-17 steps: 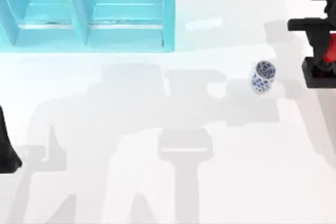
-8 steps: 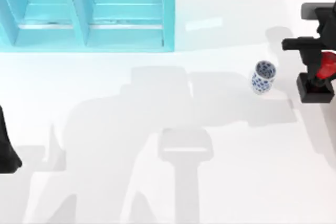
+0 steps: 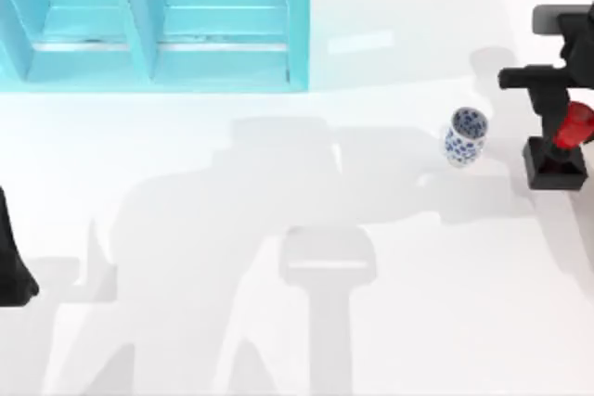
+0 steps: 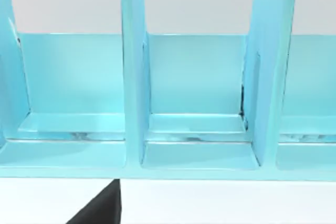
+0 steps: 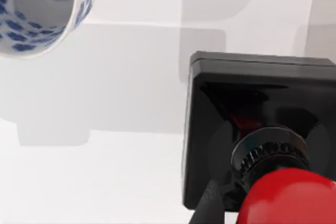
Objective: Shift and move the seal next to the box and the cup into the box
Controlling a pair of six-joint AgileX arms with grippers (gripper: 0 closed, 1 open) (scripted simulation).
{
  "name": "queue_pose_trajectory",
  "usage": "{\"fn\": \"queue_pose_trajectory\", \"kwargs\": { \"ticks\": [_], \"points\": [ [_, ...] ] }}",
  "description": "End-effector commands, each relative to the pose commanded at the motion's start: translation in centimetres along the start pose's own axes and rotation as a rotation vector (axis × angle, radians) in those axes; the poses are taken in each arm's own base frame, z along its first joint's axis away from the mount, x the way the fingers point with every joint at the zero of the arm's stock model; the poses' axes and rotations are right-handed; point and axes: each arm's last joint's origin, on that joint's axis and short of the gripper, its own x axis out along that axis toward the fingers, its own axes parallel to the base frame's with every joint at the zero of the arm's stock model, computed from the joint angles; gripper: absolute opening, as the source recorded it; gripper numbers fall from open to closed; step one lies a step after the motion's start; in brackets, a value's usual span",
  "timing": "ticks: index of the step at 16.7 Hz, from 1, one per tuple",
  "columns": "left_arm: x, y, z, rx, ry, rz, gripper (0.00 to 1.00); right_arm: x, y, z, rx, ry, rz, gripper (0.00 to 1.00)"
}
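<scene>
The seal (image 3: 557,159), a red knob on a black square block, is at the table's right edge, just right of the cup (image 3: 465,136). My right gripper (image 3: 566,118) is shut on the seal's knob from above. In the right wrist view the seal (image 5: 252,119) is close up, its red knob nearest the camera, and the cup (image 5: 42,9) stands apart from it. The cup is white with blue flowers and stands upright on the table. The cyan box (image 3: 158,20) is at the back left. My left arm (image 3: 11,261) is parked at the left edge.
The box has open compartments split by upright dividers (image 4: 134,77), facing the left wrist camera. White tabletop (image 3: 306,229) stretches between the box and the cup, crossed by the arms' shadows.
My right gripper has carried the seal a little left and toward the front, closer to the cup. The cup and the left arm have not moved.
</scene>
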Motion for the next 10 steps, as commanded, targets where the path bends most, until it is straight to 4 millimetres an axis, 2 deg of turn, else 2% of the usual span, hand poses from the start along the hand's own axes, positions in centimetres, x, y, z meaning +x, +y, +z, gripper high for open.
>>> {"fn": "queue_pose_trajectory", "kwargs": {
  "ticks": [5,10],
  "points": [
    [0.00,0.00,0.00,0.000,0.000,0.000,1.00,0.00,0.00,0.00,0.000,0.000,0.000,0.98],
    [0.00,0.00,0.00,0.000,0.000,0.000,1.00,0.00,0.00,0.00,0.000,0.000,0.000,1.00]
  ]
}}
